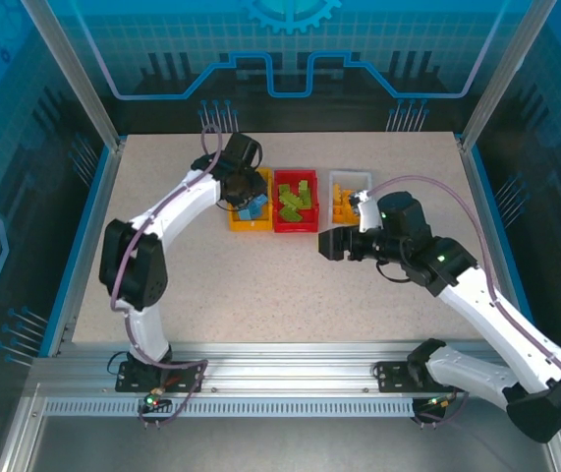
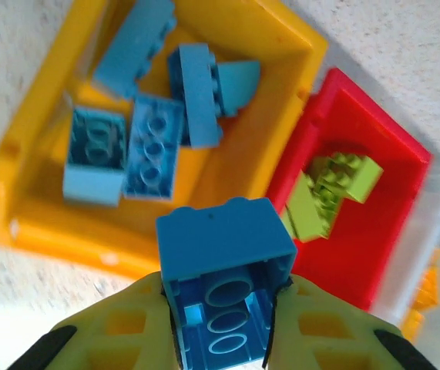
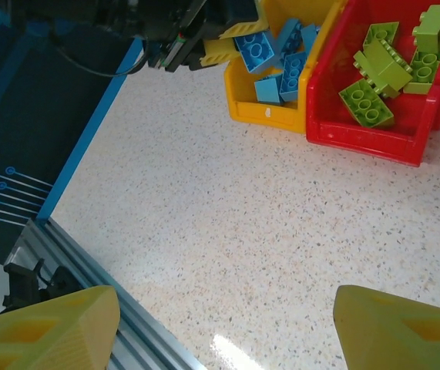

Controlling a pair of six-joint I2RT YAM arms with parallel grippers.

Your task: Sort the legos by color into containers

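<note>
My left gripper (image 2: 223, 308) is shut on a blue lego (image 2: 220, 254), holding it above the yellow-orange container (image 2: 65, 239). Several blue legos (image 2: 154, 146) lie inside that container. The red container (image 2: 358, 262) beside it holds green legos (image 2: 335, 185). Further right, the translucent white container (image 1: 351, 177) holds orange-yellow legos (image 2: 428, 289). My right gripper (image 3: 227, 324) hangs open over bare tabletop in front of the containers, with nothing between its fingers (image 3: 50, 331). From above, the left gripper (image 1: 251, 204) is over the yellow container (image 1: 249, 226) and the right gripper (image 1: 327, 243) sits below the white one.
The three containers stand side by side at the middle back of the speckled table (image 1: 260, 295). A metal rail (image 3: 89, 270) and a blue frame edge border the table. Transparent blue walls enclose the workspace.
</note>
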